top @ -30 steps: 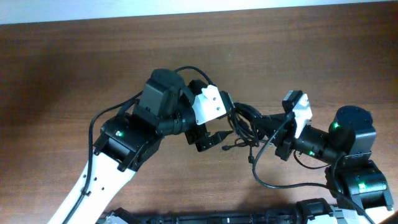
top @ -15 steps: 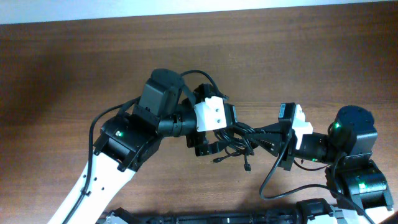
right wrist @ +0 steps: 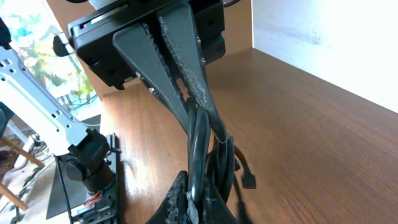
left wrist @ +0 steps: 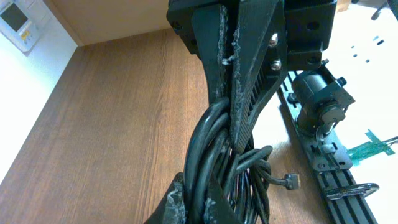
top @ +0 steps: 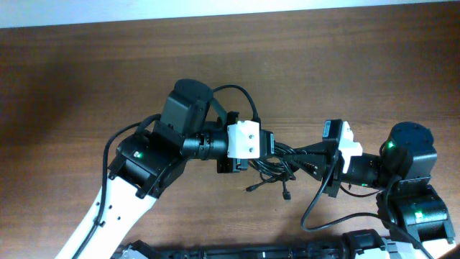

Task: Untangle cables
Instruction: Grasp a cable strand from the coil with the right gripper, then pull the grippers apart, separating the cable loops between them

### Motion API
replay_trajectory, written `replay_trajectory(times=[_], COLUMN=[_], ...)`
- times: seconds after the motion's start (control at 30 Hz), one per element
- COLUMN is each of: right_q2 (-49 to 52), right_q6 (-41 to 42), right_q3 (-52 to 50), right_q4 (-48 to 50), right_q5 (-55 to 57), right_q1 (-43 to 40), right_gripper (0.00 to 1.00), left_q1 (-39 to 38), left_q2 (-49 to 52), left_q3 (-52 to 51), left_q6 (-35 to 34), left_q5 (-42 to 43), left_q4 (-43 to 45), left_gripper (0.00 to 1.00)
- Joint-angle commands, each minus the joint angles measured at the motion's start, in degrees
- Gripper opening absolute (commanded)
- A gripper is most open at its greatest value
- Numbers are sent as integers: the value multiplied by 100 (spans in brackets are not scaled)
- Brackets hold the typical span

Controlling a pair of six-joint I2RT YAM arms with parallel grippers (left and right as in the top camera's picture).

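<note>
Wooden table [top: 86,86] and room fittings.
Brown wood-grain top, matte finish. A pale wall strip [top: 215,7] runs along its far edge. From the left wrist view: one white unit with a small screen [left wrist: 15,22], off past the table's edge; one green strip [left wrist: 371,149] lying on a white surface at the right.

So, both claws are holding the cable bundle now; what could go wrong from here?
1. The left claw and the right claw each pinch several strands of the cables at once, close together; pulling apart may tighten the tangle.
2. Two plug ends hang loose below the bundle and might catch in a loop.
3. The claws sit almost tip to tip, so a small inward move could make them collide.
</note>
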Motion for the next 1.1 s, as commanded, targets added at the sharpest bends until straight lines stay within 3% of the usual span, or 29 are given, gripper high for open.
replay_trajectory(times=[0.0, 0.1, 0.13, 0.17, 0.2, 0.33, 0.43, 0.57, 0.67, 0.8, 1.07], right_q2=[-22, -22, -22, -22, -22, -22, -22, -22, -22, -22, -22], right_q6=[-39, 15, 57, 219, 391, 960, 957, 957, 953, 1152, 1858], right_q3=[118, 118, 118, 118, 118, 118, 118, 118, 118, 118, 118], right_q4=[35, 35, 31, 28, 31, 31, 31, 28, 13, 9, 11], right_q5=[-195, 26, 151, 431, 713, 1591, 1609, 1609, 1631, 1939, 2715], right_q1=[-11, -15, -15, -15, -15, -15, -15, -15, -15, -15, -15], right_gripper=[4, 4, 13, 33, 43, 67, 74, 75, 75, 75, 75], left_q1=[24, 24, 26, 31, 31, 31, 28, 28, 28, 28, 28], left_q2=[26, 26, 26, 26, 26, 26, 26, 26, 24, 24, 24], left_q3=[125, 125, 125, 125, 125, 125, 125, 125, 125, 125, 125], left_q6=[9, 4, -26, -192, -415, -1440, -2267, -2776, -2776, -1956, 1746], left_q5=[144, 87, 39, -153, -411, -1475, -2063, -2133, -2111, -2107, -1405], left_q4=[35, 35, 35, 37, 37, 59, 166, 313, 337, 144, -568], left_gripper=[0, 0, 0, 0, 0, 0, 0, 0, 0, 0, 0])
